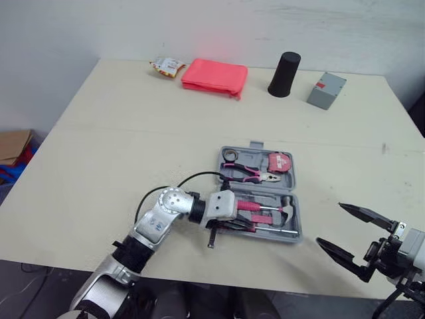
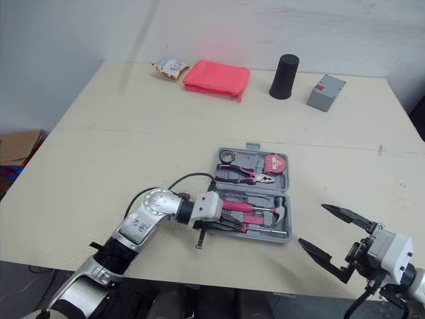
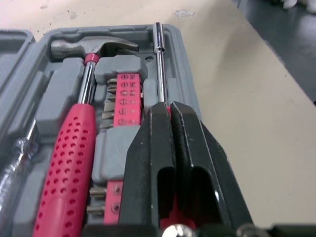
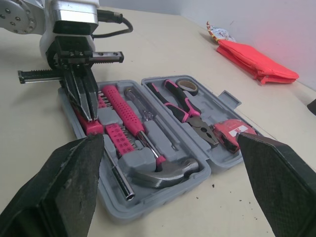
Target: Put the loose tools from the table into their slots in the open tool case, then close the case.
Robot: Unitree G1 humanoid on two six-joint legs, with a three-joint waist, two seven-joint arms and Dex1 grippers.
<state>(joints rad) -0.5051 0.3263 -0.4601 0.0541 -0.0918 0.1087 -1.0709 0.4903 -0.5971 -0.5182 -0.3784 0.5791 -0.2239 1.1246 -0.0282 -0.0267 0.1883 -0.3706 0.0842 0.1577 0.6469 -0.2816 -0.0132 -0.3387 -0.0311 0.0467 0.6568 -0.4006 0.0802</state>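
The grey tool case (image 1: 298,219) lies open near the table's front edge. In it are pink-handled pliers (image 1: 249,173), a pink tape measure (image 1: 279,161), a hammer (image 3: 69,158) with a pink grip, and a pink bit strip (image 3: 126,98). My left gripper (image 3: 168,106) reaches down into the case's front half, shut just above the pink handle of a bit driver. The driver's steel shaft (image 3: 160,64) runs along the case's front wall. My right gripper (image 1: 329,222) hangs open and empty to the right of the case, at the table's front edge.
Along the far edge stand a red pouch (image 1: 214,76), a black cup (image 1: 284,74), a grey box (image 1: 326,90) and a snack packet (image 1: 167,66). A cardboard box (image 1: 13,146) sits on the floor to the left.
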